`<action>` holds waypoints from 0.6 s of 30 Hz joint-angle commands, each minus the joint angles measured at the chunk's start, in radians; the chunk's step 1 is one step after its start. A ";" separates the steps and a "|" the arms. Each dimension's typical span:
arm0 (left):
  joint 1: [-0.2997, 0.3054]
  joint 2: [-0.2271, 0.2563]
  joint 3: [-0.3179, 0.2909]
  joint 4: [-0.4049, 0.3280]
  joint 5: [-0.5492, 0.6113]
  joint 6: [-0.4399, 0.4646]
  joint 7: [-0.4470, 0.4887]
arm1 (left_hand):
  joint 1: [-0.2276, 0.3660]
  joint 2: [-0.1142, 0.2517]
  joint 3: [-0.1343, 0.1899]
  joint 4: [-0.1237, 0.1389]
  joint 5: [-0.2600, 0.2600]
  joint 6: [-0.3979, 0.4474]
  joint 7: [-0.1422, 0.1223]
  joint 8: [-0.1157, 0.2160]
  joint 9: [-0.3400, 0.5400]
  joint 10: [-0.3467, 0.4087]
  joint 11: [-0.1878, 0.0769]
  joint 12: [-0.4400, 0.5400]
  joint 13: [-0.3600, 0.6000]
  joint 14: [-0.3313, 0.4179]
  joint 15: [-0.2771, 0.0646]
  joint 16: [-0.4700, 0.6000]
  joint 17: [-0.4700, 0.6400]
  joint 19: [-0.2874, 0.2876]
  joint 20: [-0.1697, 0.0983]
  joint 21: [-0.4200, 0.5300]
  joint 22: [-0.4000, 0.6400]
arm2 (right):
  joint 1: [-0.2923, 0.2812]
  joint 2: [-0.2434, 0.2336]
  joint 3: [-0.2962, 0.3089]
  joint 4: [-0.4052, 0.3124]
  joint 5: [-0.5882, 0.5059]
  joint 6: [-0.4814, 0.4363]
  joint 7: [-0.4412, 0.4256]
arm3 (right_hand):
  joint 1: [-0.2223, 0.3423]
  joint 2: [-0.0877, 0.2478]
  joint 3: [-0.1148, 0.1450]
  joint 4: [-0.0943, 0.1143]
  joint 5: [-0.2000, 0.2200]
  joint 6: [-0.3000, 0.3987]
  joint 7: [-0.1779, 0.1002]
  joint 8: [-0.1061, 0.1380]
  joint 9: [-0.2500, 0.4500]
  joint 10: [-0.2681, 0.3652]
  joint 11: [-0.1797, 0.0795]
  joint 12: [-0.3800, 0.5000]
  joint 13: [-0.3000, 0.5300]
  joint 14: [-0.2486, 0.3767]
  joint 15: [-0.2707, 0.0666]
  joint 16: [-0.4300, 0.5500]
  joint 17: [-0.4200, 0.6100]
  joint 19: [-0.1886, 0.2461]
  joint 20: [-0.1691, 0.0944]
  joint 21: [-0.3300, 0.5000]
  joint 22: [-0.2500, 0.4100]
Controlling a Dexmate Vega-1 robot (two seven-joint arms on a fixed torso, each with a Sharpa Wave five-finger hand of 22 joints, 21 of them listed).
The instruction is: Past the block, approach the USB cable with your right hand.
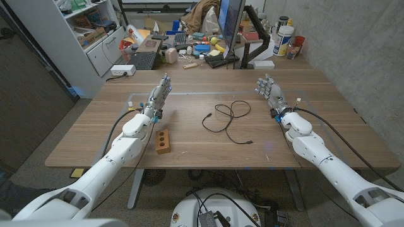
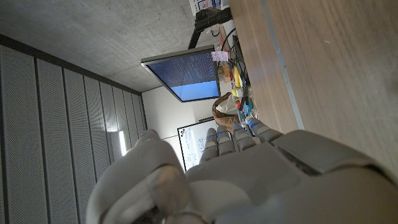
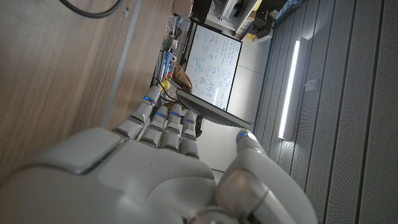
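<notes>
Hovering empty w/ fingers apart, right hand [image 1: 268, 89] sits right of USB cable [image 1: 225, 118].

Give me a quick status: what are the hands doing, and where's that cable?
Both robot hands open: left robot hand, right robot hand, holding nothing. USB cable loose mid-table, untouched. Wooden block sits beside the left arm, not in the right's way.

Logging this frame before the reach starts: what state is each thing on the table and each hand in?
USB cable: loosely looped on the table, untouched.
Wooden block: lying on the table beside the left forearm, untouched.
Left hand: open, fingers straight, holding nothing.
Right hand: open, holding nothing, apart from the cable.
Monitor: switched on.
</notes>
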 commanded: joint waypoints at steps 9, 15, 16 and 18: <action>0.049 -0.136 -0.182 -0.035 0.155 0.092 -0.094 | 0.014 0.005 0.002 0.002 0.006 0.014 0.002 0.005 0.003 -0.003 -0.010 0.004 0.001 -0.009 0.001 0.005 0.001 -0.010 0.007 0.006 0.002 | -0.007 0.136 0.164 0.044 -0.163 -0.018 0.111 | 0.010 0.000 0.005 -0.003 0.004 0.006 -0.008 0.003 0.001 0.017 -0.008 0.008 0.001 0.016 -0.011 0.006 -0.001 0.012 -0.034 -0.005 0.005; 0.060 -0.158 -0.211 -0.050 0.180 0.112 -0.106 | 0.017 0.007 0.003 0.001 0.005 0.015 -0.002 0.005 0.003 -0.003 -0.013 0.004 0.001 -0.010 0.000 0.004 0.001 -0.013 0.021 0.005 0.002 | 0.009 0.159 0.186 0.079 -0.194 -0.005 0.149 | 0.009 -0.002 0.003 -0.004 0.004 0.004 -0.012 0.002 0.002 0.018 -0.007 0.007 0.001 0.022 -0.012 0.007 -0.001 0.016 -0.034 -0.008 0.006; 0.061 -0.161 -0.215 -0.052 0.184 0.114 -0.107 | 0.017 0.007 0.003 0.001 0.005 0.015 -0.003 0.005 0.003 -0.003 -0.012 0.004 0.001 -0.010 0.001 0.005 0.001 -0.013 0.024 0.005 0.002 | 0.012 0.164 0.189 0.085 -0.196 0.001 0.157 | 0.009 -0.003 0.003 -0.004 0.004 0.005 -0.013 0.002 0.002 0.018 -0.006 0.007 0.001 0.023 -0.013 0.007 -0.001 0.016 -0.034 -0.008 0.006; 0.064 -0.166 -0.222 -0.054 0.190 0.118 -0.112 | 0.018 0.008 0.003 0.000 0.005 0.017 -0.003 0.006 0.003 -0.003 -0.011 0.004 0.001 -0.011 -0.001 0.004 0.001 -0.013 0.027 0.006 0.002 | 0.017 0.170 0.195 0.098 -0.204 0.013 0.170 | 0.009 -0.005 0.001 -0.004 0.004 0.003 -0.014 0.002 0.002 0.018 -0.007 0.007 0.001 0.024 -0.013 0.007 -0.001 0.017 -0.034 -0.009 0.006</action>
